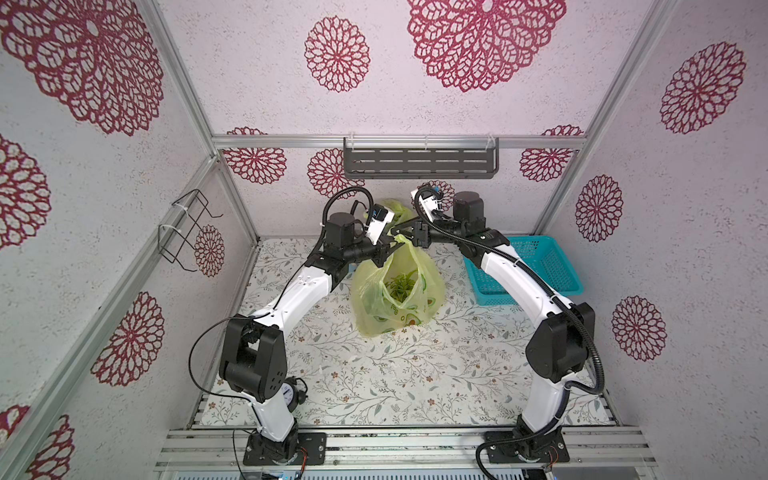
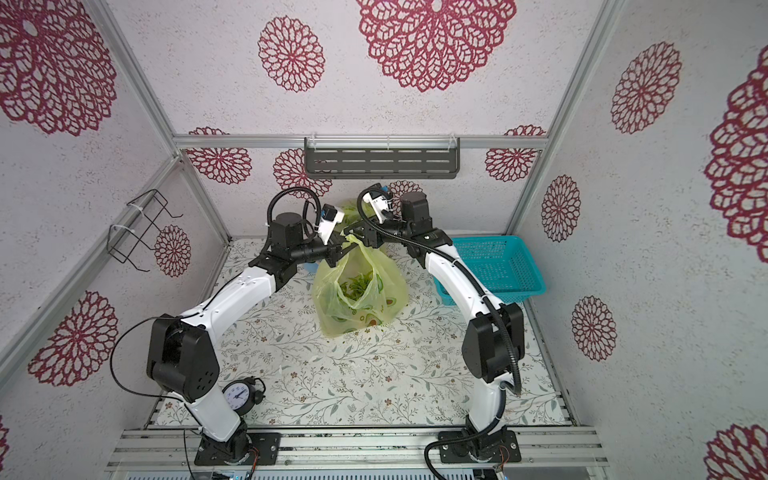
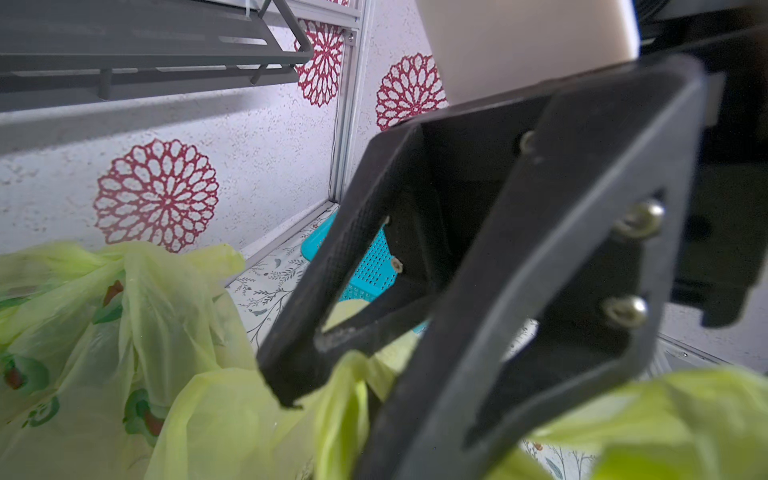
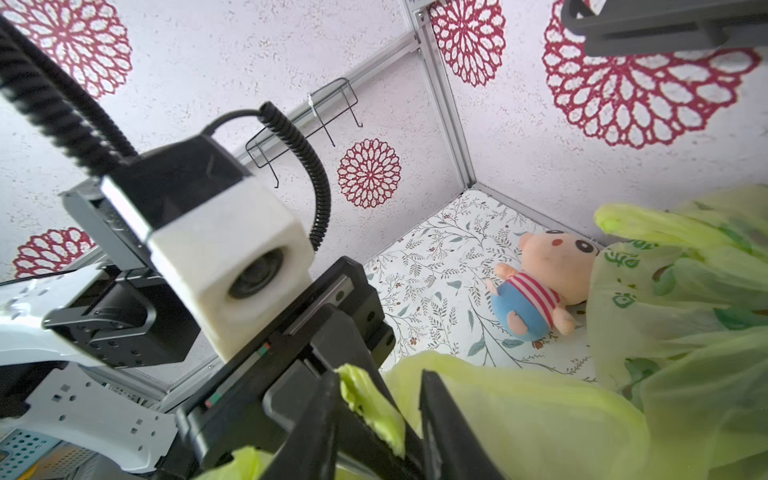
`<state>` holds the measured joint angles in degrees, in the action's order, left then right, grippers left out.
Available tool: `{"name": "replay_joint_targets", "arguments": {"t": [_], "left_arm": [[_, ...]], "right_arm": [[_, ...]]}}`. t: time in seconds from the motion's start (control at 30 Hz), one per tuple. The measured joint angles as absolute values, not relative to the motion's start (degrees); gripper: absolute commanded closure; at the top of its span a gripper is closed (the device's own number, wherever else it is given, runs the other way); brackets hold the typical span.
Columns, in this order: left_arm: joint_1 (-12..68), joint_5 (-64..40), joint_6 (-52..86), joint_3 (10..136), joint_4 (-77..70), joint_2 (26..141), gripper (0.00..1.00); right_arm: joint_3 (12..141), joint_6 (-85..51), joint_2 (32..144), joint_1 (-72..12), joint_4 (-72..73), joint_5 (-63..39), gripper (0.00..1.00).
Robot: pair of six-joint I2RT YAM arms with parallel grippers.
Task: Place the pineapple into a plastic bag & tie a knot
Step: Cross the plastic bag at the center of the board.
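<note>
Bag handle (image 1: 400,238) stands upright between arms; left end effector (image 1: 390,245) pinches it, right end effector (image 1: 409,232) directly opposite, jaws straddling the same strand, grip unclear

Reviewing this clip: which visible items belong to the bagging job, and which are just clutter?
Job: plastic bag, pineapple inside it, left tool, right tool.
Lying about: teal basket, alarm clock, plush pig, wall shelf, wire rack.

Plastic bag (image 4: 540,415) strip between parted jaws of right gripper (image 4: 378,386), plush pig (image 4: 544,270) lying on floral tabletop (image 4: 436,249)
</note>
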<state>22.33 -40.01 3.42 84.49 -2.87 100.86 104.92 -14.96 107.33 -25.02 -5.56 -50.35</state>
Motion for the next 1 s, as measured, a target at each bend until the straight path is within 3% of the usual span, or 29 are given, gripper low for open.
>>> {"name": "replay_joint_targets", "arguments": {"t": [0.07, 0.27, 0.43, 0.57, 0.77, 1.0], "left_arm": [[22.33, -40.18, 3.4, 84.49, -2.76, 100.86, 0.96], [21.87, -38.39, 3.01, 81.8, -2.35, 99.18, 0.52], [21.34, -35.38, 1.67, 72.1, -1.41, 90.67, 0.33], [21.32, -33.87, 0.62, 68.99, -0.6, 84.51, 0.26], [21.52, -33.89, -0.84, 70.87, -0.58, 81.03, 0.23], [22.15, -35.29, -4.19, 80.05, 1.17, 85.52, 0.28]], "right_arm": [[104.95, -15.0, 107.35, -25.02, -5.91, -50.85, 1.0], [104.86, -15.16, 107.35, -25.02, -5.8, -49.3, 1.0], [103.11, -15.73, 107.07, -25.02, -4.97, -47.11, 1.0], [101.86, -16.64, 106.78, -25.02, -4.34, -46.17, 1.0], [101.58, -18.11, 106.67, -25.02, -2.79, -46.15, 1.0], [101.58, -18.74, 106.65, -25.02, -1.83, -46.33, 1.0]]}}
